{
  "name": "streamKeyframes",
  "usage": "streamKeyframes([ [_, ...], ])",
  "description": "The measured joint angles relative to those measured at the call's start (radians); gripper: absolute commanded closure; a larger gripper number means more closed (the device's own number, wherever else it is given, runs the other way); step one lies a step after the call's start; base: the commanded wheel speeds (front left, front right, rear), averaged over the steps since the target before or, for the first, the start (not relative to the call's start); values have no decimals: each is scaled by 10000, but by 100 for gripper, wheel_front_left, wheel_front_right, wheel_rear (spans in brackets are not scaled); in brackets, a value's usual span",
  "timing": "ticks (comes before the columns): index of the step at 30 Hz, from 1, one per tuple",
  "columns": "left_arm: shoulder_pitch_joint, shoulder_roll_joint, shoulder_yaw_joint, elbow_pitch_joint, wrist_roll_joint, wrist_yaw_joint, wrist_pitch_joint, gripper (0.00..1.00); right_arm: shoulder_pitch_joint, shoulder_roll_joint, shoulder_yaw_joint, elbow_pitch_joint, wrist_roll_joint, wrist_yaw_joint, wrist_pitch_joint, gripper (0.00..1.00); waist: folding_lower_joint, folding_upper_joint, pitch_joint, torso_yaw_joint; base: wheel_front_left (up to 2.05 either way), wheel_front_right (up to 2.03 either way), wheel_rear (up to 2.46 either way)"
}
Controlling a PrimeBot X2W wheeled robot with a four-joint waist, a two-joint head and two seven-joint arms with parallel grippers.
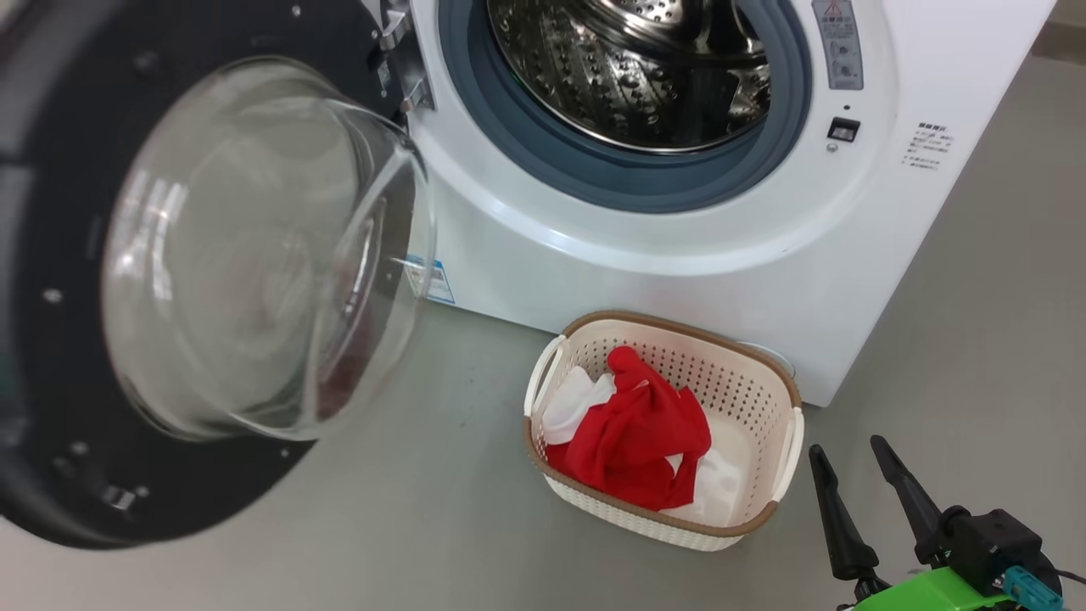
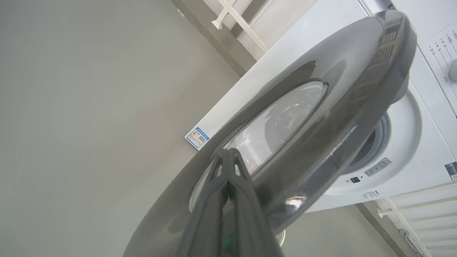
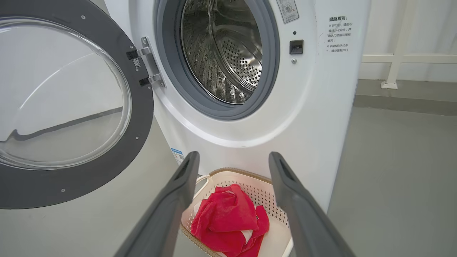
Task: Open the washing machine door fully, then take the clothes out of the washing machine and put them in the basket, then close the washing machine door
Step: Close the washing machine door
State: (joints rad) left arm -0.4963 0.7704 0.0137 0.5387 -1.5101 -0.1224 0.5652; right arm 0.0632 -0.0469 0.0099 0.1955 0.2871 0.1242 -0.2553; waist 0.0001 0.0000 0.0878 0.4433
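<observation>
The washing machine (image 1: pixel 645 255) stands white at the top of the head view, and its steel drum (image 1: pixel 645 76) looks empty. The washing machine door (image 1: pixel 51 170) is swung out to the left, glass bowl facing me. On the floor in front sits the cream basket (image 1: pixel 679 327) with the red and white clothes (image 1: pixel 636 441) piled inside. My right gripper (image 1: pixel 851 454) hovers open just right of the basket, holding nothing. In the right wrist view it (image 3: pixel 234 157) points over the basket (image 3: pixel 257 185) and clothes (image 3: pixel 228 217). My left gripper (image 2: pixel 228 154) is shut, fingertips still short of the door's glossy black outer face (image 2: pixel 357 78).
Grey floor surrounds the machine. A small blue label (image 1: pixel 439 280) marks the machine's lower left corner. A white rail frame (image 3: pixel 392 59) runs along the wall right of the machine. The open door takes up the space at the left.
</observation>
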Motion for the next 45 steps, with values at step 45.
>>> streamKeyframes([
  [45,835,-2113,-1256,-5081,-514,-12,1429,100,399,79,-324,-362,-644,0,0,0,0,0,-311,-2172,0,0,0],
])
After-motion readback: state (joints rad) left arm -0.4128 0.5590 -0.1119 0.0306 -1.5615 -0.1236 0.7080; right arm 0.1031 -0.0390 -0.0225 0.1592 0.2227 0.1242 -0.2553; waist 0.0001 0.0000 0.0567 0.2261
